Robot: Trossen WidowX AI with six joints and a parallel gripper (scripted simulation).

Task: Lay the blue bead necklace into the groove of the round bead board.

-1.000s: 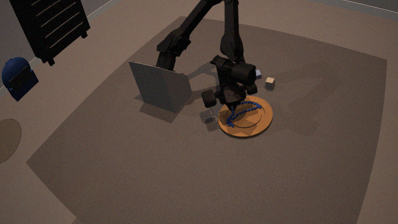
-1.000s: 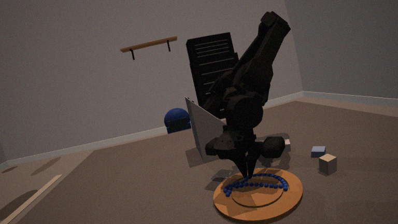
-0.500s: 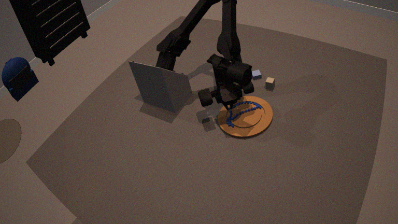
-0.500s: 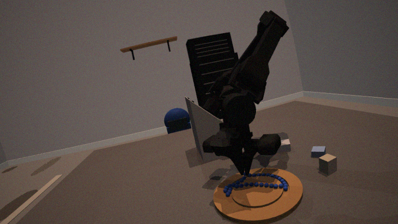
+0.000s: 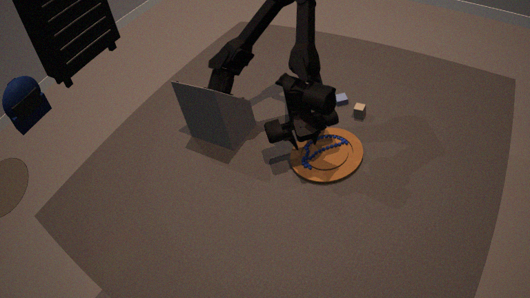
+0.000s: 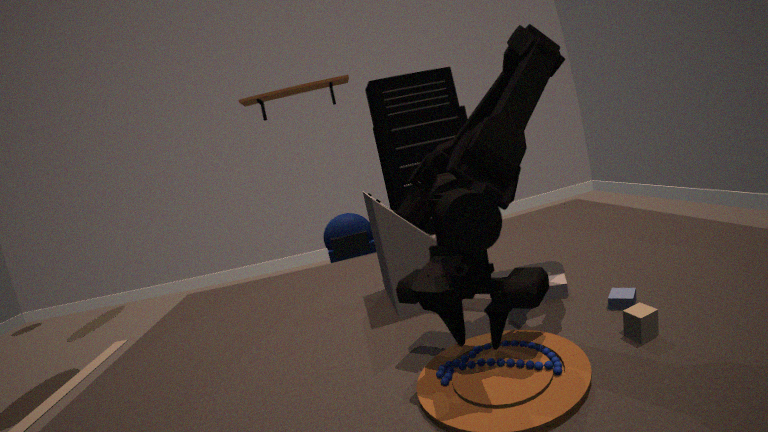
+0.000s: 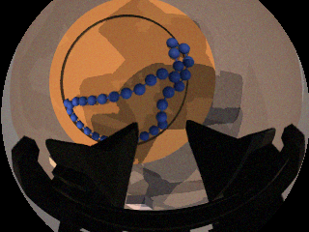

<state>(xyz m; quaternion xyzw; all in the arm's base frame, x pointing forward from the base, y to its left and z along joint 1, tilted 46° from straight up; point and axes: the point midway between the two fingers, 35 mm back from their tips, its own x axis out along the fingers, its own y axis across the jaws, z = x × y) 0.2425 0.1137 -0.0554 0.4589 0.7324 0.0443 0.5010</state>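
The round orange bead board [image 5: 353, 163] [image 6: 572, 382] [image 7: 56, 82] lies flat, with a dark circular groove [image 7: 127, 14]. The blue bead necklace [image 5: 331, 146] [image 6: 510, 363] [image 7: 126, 93] lies on it. In the wrist view part of the necklace follows the groove at lower left; one strand cuts across the inner disc, and beads bunch up around and outside the groove at upper right. The far groove stretch is bare. My gripper [image 5: 306, 145] [image 6: 479, 345] [image 7: 162, 126] is open and empty, just above the board's edge on the arm's side. Its left finger hides some beads in the wrist view.
A tan cube [image 5: 359, 111] [image 6: 640, 323] and a bluish block [image 5: 341, 99] [image 6: 622, 298] lie beyond the board. A pale block [image 6: 557, 284] is behind the gripper in the exterior view. A grey slanted panel [image 5: 210, 118] stands by the arm's base.
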